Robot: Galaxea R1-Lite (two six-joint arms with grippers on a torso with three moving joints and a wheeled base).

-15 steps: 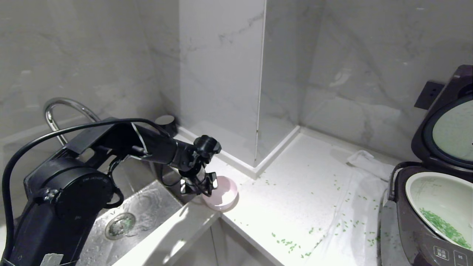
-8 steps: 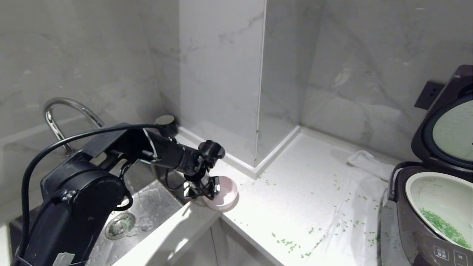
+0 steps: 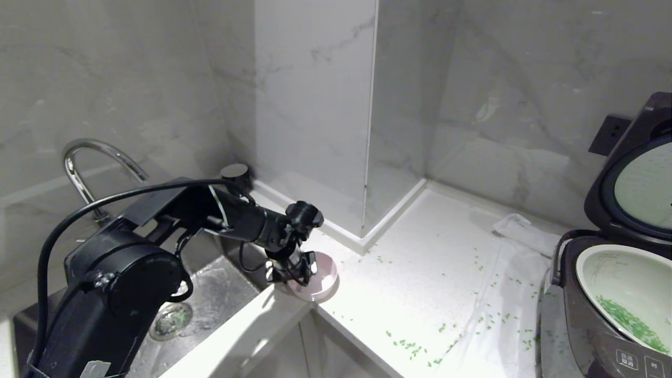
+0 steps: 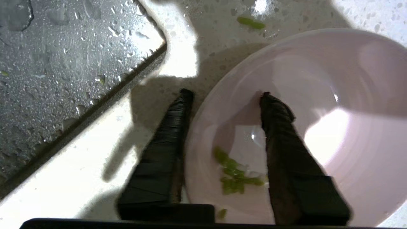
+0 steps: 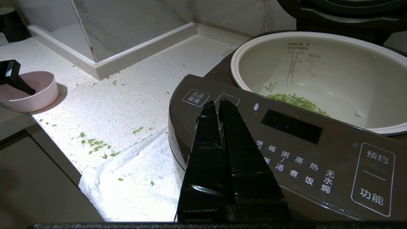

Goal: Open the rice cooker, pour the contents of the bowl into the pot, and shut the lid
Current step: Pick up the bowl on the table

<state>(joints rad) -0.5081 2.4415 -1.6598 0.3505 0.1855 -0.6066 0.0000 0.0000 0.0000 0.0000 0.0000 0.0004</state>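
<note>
Marble-look wall panels fill the upper half of the head view, with a white speckled countertop (image 3: pixel 420 273) below them, scattered with loose green bits (image 3: pixel 415 349). A wet steel sink (image 3: pixel 210 299) with a curved faucet (image 3: pixel 89 157) sits at lower left, and a crumpled white cloth (image 3: pixel 525 231) lies at centre right, just beside the rice cooker (image 3: pixel 593 336).

The black left arm crosses the lower left and blocks much of the sink. Its left gripper (image 3: pixel 294 270) points down at the bowl (image 3: pixel 323 275), a small pale pink bowl at the counter's edge next to the sink. In the left wrist view the fingers (image 4: pixel 165 149) are spread apart and straddle the bowl's rim — one outside on the counter, one inside — and whether they press the rim cannot be told. A few green bits (image 4: pixel 233 176) remain in the bowl.

The rice cooker is cut off by the right edge of the head view. Its lid (image 3: pixel 630 178) stands raised, showing a pale round underside. The pot (image 3: pixel 619 286) is off-white inside, with the bowl's contents (image 3: pixel 630 323) — a patch of green chopped bits — lying on its floor.

The right gripper (image 5: pixel 219 103) appears only in its own wrist view, fingers pressed together and empty, in front of the cooker's button panel (image 5: pixel 318 159); this hides part of the panel.
</note>
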